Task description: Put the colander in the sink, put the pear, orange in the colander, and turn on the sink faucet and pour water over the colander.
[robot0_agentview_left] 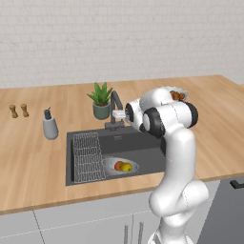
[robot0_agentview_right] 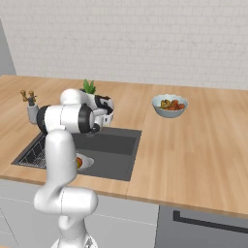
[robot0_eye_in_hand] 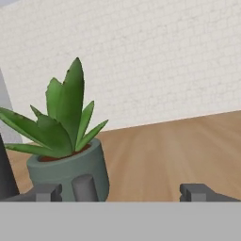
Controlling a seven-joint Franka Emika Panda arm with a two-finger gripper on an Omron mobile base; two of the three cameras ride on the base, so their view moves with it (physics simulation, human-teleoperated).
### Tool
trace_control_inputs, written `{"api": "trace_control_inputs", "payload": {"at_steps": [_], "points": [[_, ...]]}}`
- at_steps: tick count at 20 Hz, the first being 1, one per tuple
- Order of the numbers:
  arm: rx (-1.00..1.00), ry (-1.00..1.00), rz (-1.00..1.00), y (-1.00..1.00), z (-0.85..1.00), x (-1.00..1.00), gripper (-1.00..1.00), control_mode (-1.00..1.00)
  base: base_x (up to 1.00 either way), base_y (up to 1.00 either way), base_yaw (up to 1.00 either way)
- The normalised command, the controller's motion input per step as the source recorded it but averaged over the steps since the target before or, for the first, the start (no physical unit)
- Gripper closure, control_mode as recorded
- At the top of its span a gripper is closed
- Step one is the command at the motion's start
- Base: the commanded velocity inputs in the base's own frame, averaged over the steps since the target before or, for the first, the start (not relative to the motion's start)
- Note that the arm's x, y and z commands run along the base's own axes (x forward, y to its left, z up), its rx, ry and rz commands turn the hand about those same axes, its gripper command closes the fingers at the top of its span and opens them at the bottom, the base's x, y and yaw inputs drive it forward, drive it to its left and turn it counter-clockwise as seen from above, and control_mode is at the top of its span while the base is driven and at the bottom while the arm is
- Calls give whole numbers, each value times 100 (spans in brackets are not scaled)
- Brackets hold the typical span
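From the left base view the colander (robot0_agentview_left: 120, 166) lies in the sink (robot0_agentview_left: 143, 157) holding the orange (robot0_agentview_left: 117, 165) and pear (robot0_agentview_left: 126, 167), well below the arm folded toward the sink faucet (robot0_agentview_left: 114, 112); the hand view shows the gripper (robot0_eye_in_hand: 121, 193) spread wide and empty before a potted plant (robot0_eye_in_hand: 66, 141).

My wooden counter (robot0_agentview_left: 38, 157) carries potted plant (robot0_agentview_left: 100, 101), soap dispenser (robot0_agentview_left: 49, 126), two small shakers (robot0_agentview_left: 18, 111), pale fruit bowl (robot0_agentview_right: 169, 105); sink (robot0_agentview_left: 155, 155) set into it.
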Motion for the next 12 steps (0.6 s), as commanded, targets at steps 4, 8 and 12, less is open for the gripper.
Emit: {"api": "trace_control_inputs", "payload": {"at_steps": [4,8,12], "points": [[0,0,0,0,0,1,-100,-100,0,0,0],[0,0,0,-8,0,0,-100,-100,0,0,0],[0,0,0,-23,0,0,-100,-100,0,0,0]]}}
